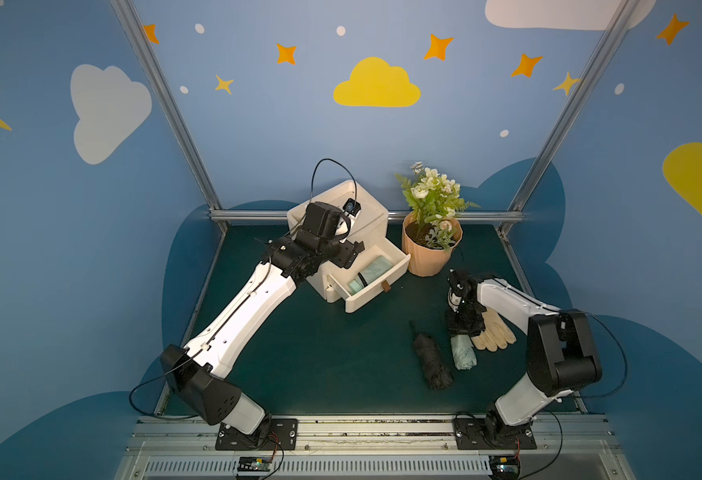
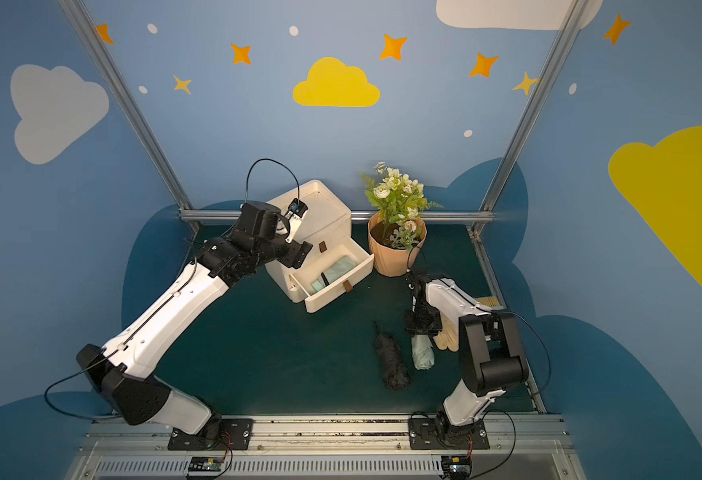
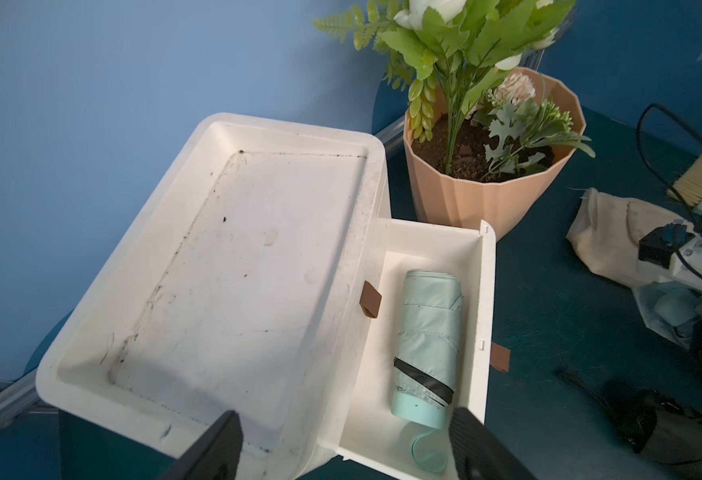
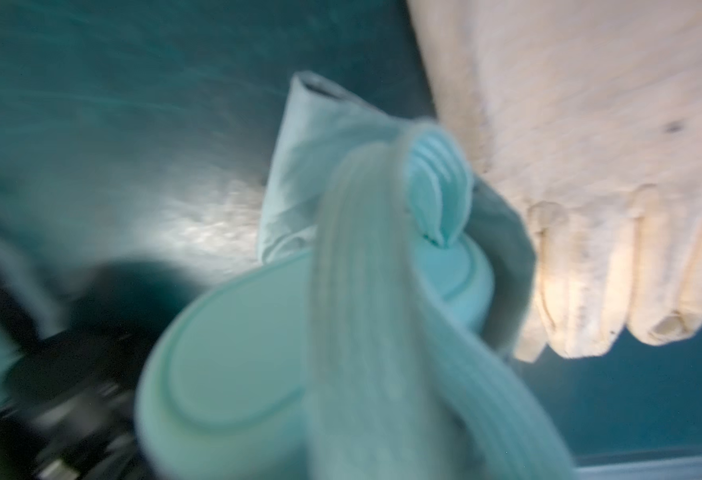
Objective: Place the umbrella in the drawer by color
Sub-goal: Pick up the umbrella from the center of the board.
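The drawer [image 1: 366, 300] stands open for the matching mint umbrella [image 1: 462, 356]; right gripper [image 1: 461, 332] sits over it, grip unclear; left gripper [image 3: 345, 415] spread, empty.

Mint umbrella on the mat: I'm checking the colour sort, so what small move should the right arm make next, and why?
Probably close the jaws on its handle end: the right gripper sits over the mint umbrella, and the open drawer already holds a matching umbrella.

The left arm [image 1: 241, 316] and right arm [image 1: 511, 297] wear white shells between black joint housings, with thin black cables [image 1: 332, 159] looping outside, screwed-down black base plates [image 1: 283, 436], and ribbed black fingers [image 3: 472, 440] on the left gripper [image 3: 343, 444].
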`<state>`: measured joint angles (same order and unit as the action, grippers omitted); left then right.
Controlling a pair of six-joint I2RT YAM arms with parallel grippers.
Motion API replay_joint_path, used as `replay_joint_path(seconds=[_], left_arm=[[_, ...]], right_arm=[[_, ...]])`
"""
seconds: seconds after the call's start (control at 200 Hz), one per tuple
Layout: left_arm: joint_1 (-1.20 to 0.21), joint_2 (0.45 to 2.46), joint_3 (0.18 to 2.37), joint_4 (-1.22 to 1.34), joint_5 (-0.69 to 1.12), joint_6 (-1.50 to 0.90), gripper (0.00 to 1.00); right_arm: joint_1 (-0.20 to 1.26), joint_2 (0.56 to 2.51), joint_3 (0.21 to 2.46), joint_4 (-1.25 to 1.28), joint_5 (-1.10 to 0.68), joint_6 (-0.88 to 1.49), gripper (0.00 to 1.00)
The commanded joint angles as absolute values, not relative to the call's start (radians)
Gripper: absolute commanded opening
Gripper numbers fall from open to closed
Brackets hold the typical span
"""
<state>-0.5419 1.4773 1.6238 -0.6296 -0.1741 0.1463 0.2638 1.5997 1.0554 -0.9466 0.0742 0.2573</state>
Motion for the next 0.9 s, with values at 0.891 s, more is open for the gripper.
replay_joint_path(seconds=[0.891], left_arm=[[-0.823,1.289,1.285,-0.226,0.187,-0.1,0.97]], right_arm=[[0.412,0.978,0.88,0.073,-0.436,0.978,0.29]])
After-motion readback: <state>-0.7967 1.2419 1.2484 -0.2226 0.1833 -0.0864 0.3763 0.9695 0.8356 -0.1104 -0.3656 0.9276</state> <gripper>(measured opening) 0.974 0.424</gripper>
